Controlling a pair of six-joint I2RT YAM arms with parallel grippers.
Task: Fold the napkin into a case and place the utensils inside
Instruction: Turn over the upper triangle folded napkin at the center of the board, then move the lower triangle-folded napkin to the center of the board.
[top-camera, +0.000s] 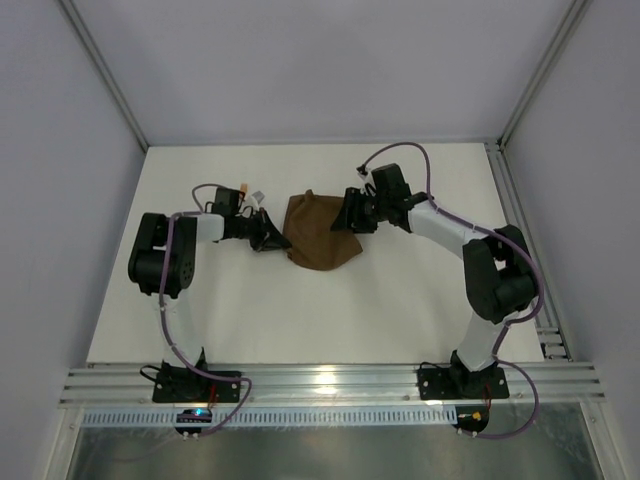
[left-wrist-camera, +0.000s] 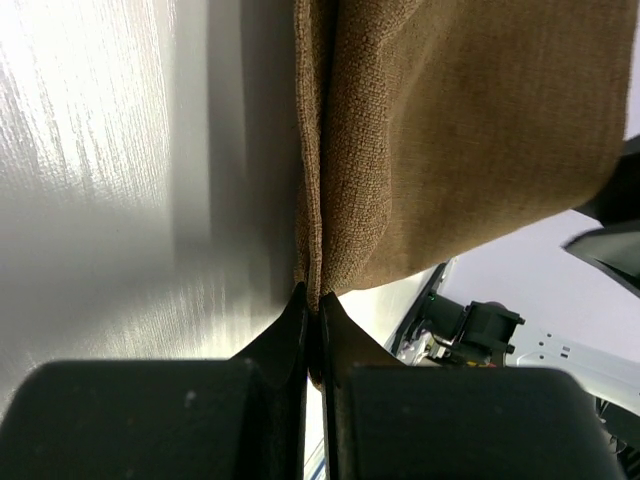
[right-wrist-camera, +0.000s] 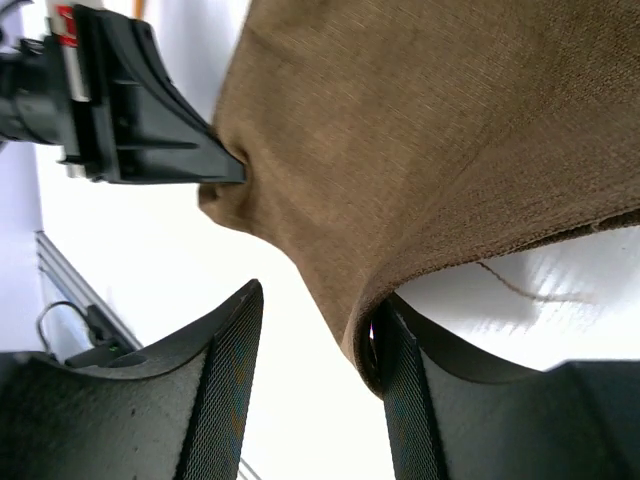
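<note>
Finds the napkin (top-camera: 318, 235) bunched mid-table between the arms, left edge pinched in the tight-pressed left gripper (left-wrist-camera: 312, 298), right hem inside the half-spread right gripper (right-wrist-camera: 318, 302), touching one finger, not yet clamped.

Napkin (top-camera: 318, 232): matte brown cloth, coarse visible weave. Table (top-camera: 400, 300): white, smooth, faint sheen. Rail (top-camera: 330, 383), near edge: bare ribbed metal, shiny.

Napkin (top-camera: 318, 235) plain brown, woven texture; table (top-camera: 300, 310) white.
</note>
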